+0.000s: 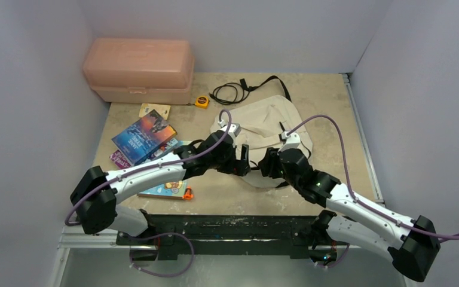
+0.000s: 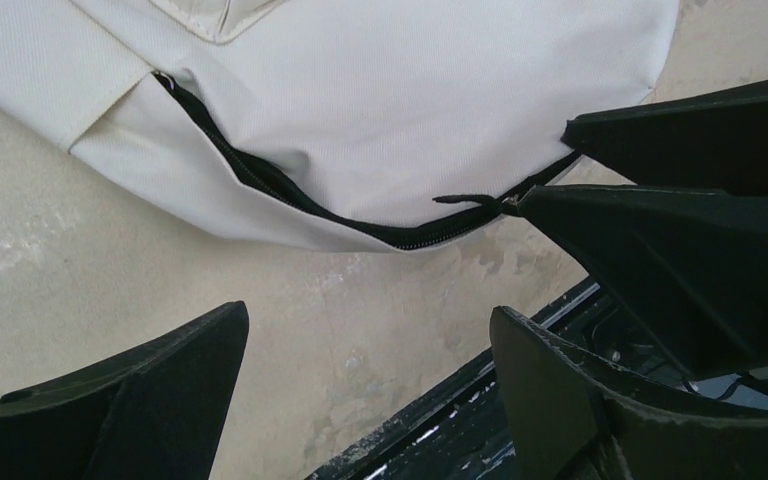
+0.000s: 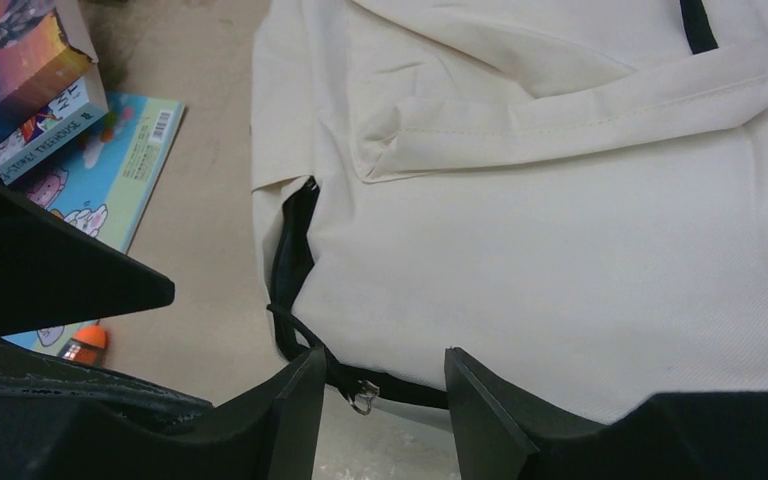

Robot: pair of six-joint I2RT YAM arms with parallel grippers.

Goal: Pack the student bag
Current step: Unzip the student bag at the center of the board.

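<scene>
A: Where was the student bag [image 1: 269, 125]?
B: Flat, middle of the table [image 1: 329, 107]. Soft, light, floppy imo, so I'd pinch the zipper pull [image 3: 363, 398], not cloth. My right gripper [image 3: 385, 352] was spread astride that pull; left gripper [image 2: 368, 308] spread too, empty, just beside. Some books [image 1: 143, 136] lay further left

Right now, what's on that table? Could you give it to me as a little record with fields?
Bag: cream student bag, lying flat mid-table
Zipper: black zipper, looks partly open along the bag's near edge
Left claw: left claw open, holding nothing, over the table beside the bag
Right claw: right claw open, metal zipper pull in the gap between its fingers
Left of bag: books, small orange object
Far edge: pink box, yellow tape measure, black cable
</scene>
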